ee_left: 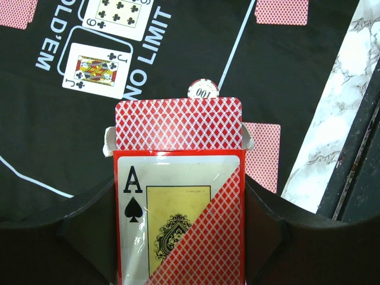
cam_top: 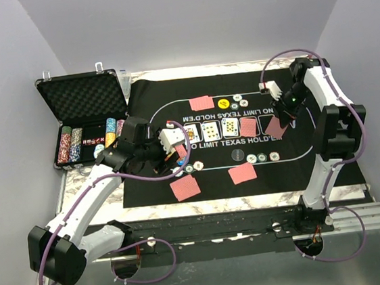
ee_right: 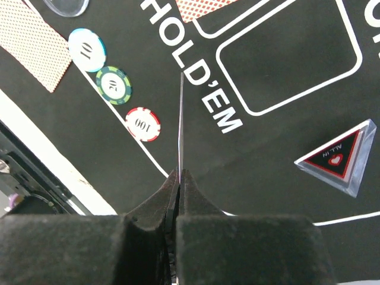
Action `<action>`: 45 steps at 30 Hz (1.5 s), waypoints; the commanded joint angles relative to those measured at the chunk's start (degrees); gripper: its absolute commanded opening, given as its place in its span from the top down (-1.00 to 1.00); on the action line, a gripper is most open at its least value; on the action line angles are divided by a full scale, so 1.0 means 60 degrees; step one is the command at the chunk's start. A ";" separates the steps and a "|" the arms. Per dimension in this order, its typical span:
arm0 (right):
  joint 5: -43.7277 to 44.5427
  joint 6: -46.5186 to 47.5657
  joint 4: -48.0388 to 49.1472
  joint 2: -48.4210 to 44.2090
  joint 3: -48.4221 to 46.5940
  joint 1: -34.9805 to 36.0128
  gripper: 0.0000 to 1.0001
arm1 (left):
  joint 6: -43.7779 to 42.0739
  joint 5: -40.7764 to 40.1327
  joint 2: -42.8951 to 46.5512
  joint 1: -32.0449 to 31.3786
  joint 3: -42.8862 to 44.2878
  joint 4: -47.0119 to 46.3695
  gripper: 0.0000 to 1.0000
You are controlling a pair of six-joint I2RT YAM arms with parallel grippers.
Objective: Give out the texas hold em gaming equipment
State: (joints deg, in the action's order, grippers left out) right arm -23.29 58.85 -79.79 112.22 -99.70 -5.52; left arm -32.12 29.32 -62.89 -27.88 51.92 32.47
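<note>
My left gripper is shut on the red-orange card box, a finger on each side. The box's flap stands open over the black mat, and a red-striped chip lies just beyond it. My right gripper is shut on a single playing card, seen edge-on above the mat. From above, that red-backed card hangs at the right end of the card row. Three chips lie in a line to the card's left.
Face-down cards lie around the mat's oval. A yellow button sits at the far side. A clear ALL IN triangle lies right of the held card. The open case with chip rows stands at the left.
</note>
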 commanded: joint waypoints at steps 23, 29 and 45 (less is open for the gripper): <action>0.1140 0.0455 0.0726 0.3261 -0.2134 0.0200 0.70 | -0.0015 0.0187 -0.0122 -0.0056 0.0121 -0.0125 1.00; 0.1447 0.0360 0.1579 0.3212 -0.1872 0.0357 0.70 | -0.0001 0.0218 -0.0152 -0.0056 0.0106 -0.0127 1.00; 0.2308 0.0537 0.2650 0.3573 -0.1930 0.0815 0.45 | 0.0045 0.0079 0.0001 -0.0055 -0.0065 -0.0109 1.00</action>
State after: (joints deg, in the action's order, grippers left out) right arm -13.06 61.54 -67.77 132.07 -111.07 -1.21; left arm -31.99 29.30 -63.88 -27.90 51.92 32.67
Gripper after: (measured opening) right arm 0.253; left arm 0.667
